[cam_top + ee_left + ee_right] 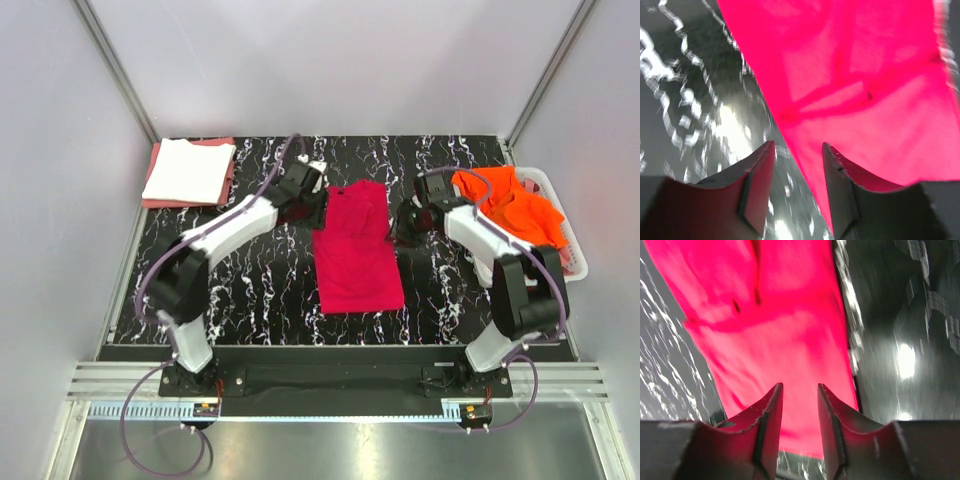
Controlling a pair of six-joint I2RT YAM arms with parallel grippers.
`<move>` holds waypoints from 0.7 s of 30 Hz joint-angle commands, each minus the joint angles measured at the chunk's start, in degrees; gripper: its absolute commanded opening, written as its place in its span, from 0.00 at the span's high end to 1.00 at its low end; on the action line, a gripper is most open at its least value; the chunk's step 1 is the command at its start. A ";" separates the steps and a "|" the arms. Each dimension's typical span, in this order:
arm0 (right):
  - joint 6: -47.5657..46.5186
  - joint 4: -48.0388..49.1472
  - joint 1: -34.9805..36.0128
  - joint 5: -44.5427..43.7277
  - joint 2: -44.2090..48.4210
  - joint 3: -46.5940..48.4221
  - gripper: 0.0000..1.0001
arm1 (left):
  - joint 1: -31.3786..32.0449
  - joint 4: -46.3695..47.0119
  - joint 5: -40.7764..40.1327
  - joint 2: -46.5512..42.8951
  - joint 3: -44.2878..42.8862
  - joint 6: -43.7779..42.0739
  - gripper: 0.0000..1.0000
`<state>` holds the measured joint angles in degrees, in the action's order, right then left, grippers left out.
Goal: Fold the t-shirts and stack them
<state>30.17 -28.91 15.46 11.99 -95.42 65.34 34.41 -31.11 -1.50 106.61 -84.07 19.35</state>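
The crimson-red t-shirt lies folded into a long strip in the middle of the black marbled table. It fills much of the left wrist view and the right wrist view. My left gripper is open and empty at the shirt's upper left edge. My right gripper is open and empty at the shirt's right edge, above the cloth. A folded white t-shirt lies on a salmon-pink one at the back left. A bright orange t-shirt hangs over the basket.
The white perforated basket stands at the table's right edge behind my right arm. Grey walls close in the table at the back and sides.
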 commanded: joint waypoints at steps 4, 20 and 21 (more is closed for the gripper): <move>6.91 -5.72 -0.08 2.07 14.28 -15.31 0.47 | 5.47 4.47 8.43 -20.02 23.46 7.09 0.47; 11.57 3.48 -0.08 6.55 25.90 -33.69 0.43 | 11.55 26.18 12.84 -28.04 49.88 23.62 0.40; 11.75 4.20 0.00 6.56 25.29 -34.57 0.44 | 11.55 27.76 12.92 -27.42 50.14 23.89 0.42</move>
<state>40.40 -30.15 15.42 16.47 -70.15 32.40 45.52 -11.27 10.48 78.15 -34.79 40.62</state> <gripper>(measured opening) 0.567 0.592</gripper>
